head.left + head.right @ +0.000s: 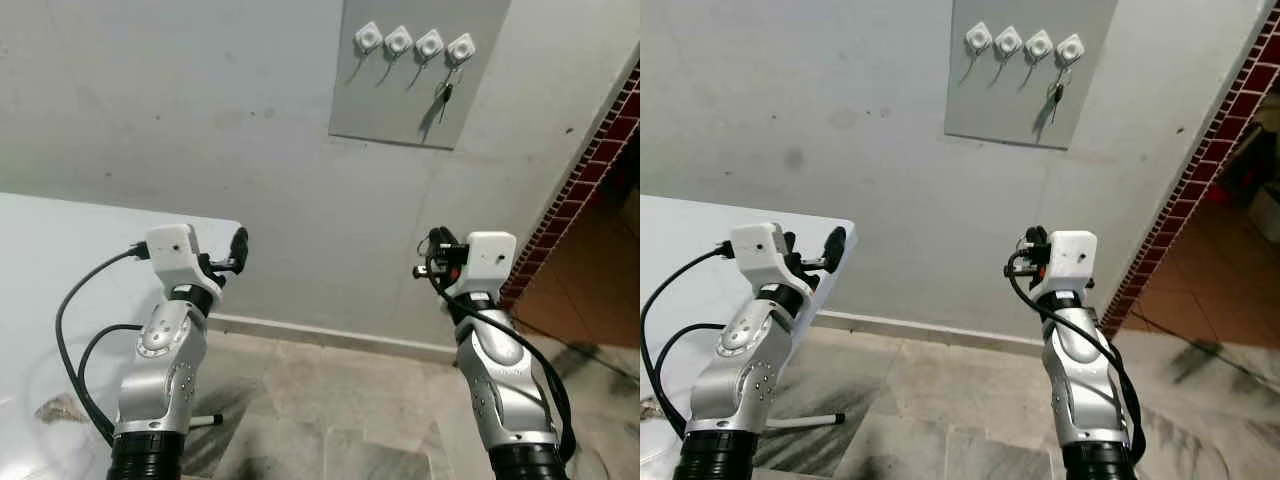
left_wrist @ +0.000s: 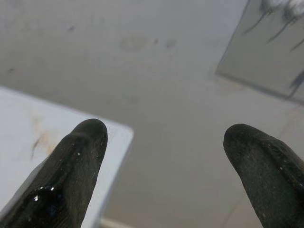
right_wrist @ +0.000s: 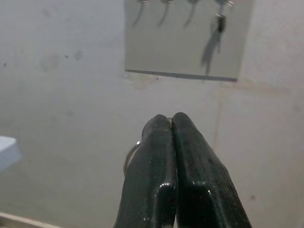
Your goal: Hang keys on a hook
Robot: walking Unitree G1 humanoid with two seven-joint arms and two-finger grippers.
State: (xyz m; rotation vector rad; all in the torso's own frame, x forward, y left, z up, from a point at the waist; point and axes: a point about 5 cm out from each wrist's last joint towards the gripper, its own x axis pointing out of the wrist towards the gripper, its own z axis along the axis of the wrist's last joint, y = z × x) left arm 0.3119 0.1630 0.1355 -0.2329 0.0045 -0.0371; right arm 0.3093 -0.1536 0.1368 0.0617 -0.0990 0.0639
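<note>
Left tool (image 2: 161,156) agape, right tool (image 3: 171,123) pinched.

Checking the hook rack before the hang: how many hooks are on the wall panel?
4, in a row along the top of the grey wall panel: first hook, second hook, third hook, and fourth hook, which already carries a set of keys.

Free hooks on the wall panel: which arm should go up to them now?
Right. The right gripper is shut on a metal ring and faces the panel. The left gripper is open and empty, beside the table.
</note>
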